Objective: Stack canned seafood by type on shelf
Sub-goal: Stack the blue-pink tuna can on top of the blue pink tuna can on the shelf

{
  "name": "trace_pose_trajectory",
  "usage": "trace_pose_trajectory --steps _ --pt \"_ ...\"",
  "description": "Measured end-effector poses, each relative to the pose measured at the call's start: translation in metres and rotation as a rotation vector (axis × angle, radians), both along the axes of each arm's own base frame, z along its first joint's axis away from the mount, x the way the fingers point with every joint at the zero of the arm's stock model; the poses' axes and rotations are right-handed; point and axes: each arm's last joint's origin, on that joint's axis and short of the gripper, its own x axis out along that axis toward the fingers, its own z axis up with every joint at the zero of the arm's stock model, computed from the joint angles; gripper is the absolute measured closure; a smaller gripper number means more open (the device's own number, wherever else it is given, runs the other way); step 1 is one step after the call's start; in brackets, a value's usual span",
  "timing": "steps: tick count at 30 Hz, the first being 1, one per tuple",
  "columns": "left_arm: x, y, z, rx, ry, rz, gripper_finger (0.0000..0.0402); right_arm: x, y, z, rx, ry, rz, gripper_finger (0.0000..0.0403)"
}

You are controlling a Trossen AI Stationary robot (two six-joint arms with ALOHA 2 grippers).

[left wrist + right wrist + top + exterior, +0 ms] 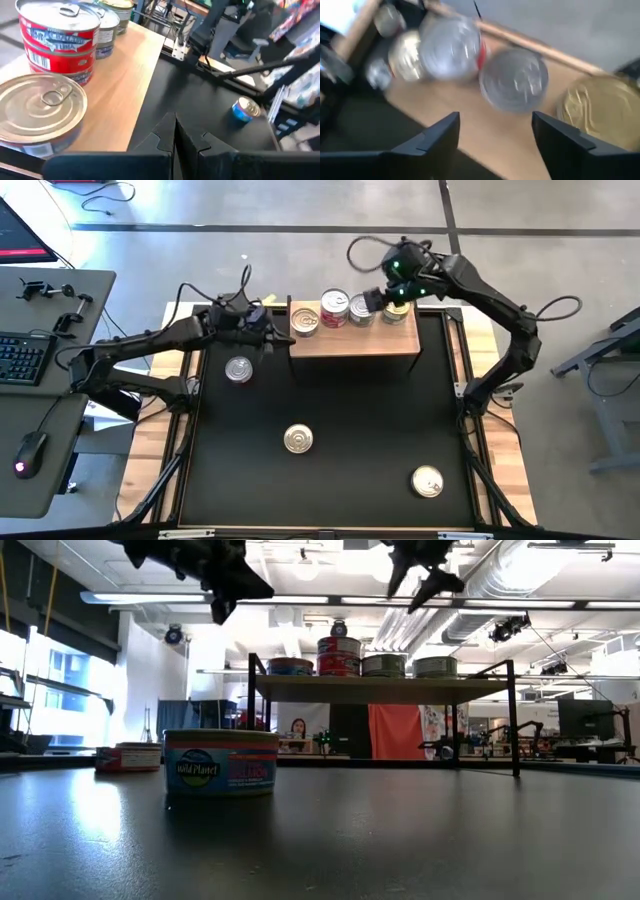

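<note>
Right gripper jaws spread wide, empty, above the shelf (left gripper jaws closed, empty)

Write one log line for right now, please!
right gripper: fingers open, empty, above shelf | left gripper: shut | cans on mat: four

Grey side desk, off the table's left edge: black computer keyboard at its left edge; black computer mouse with a red light near its front corner; small black clamps toward its rear. Black-matted wooden-rimmed table. Grey concrete floor with dark tape lines.
</note>
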Motion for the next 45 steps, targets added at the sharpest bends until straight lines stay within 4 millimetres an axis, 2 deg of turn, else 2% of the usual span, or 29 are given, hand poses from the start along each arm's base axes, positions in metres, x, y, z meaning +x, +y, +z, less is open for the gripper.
trace_pose_trajectory --steps 3,6,10,13,18,22,27,29,32,35,40,45 --pt "0.003 -0.007 -0.001 -0.06 0.001 -0.002 0.0401 0.002 0.022 -0.011 0.01 0.121 0.071 0.0198" --pt "0.009 -0.023 0.001 -0.109 -0.014 0.004 0.0401 0.009 0.055 -0.026 0.006 0.177 0.192 0.0255" --pt "0.021 -0.06 -0.002 -0.116 0.002 0.062 0.0402 0.008 0.1 -0.045 -0.003 0.168 0.287 0.0341" --pt "0.033 -0.092 -0.014 -0.165 0.044 0.123 0.0402 -0.001 0.129 -0.068 0.004 0.181 0.304 0.0389" --pt "0.045 -0.148 -0.04 -0.279 0.131 0.12 0.0402 -0.015 0.17 -0.11 0.106 0.077 0.343 0.0393" --pt "0.044 -0.191 -0.062 -0.281 0.24 0.02 0.0402 -0.014 0.198 -0.135 0.202 -0.101 0.34 0.0401" --pt "0.024 -0.23 -0.086 -0.217 0.418 -0.078 0.0402 0.006 0.225 -0.156 0.335 -0.36 0.323 0.0389" --pt "0.012 -0.239 -0.094 -0.207 0.463 -0.102 0.0402 0.021 0.232 -0.157 0.353 -0.468 0.341 0.038" --pt "-0.006 -0.245 -0.104 -0.247 0.433 -0.121 0.0402 0.052 0.239 -0.152 0.352 -0.489 0.356 0.0353" --pt "-0.02 -0.243 -0.115 -0.282 0.345 -0.125 0.0402 0.081 0.245 -0.152 0.28 -0.346 0.408 0.0307" --pt "-0.035 -0.23 -0.14 -0.28 0.346 -0.085 0.0402 0.111 0.25 -0.174 0.139 0.051 0.38 0.0218" --pt "-0.034 -0.229 -0.15 -0.258 0.349 -0.096 0.0402 0.142 0.246 -0.195 0.217 0.178 0.343 0.0154"
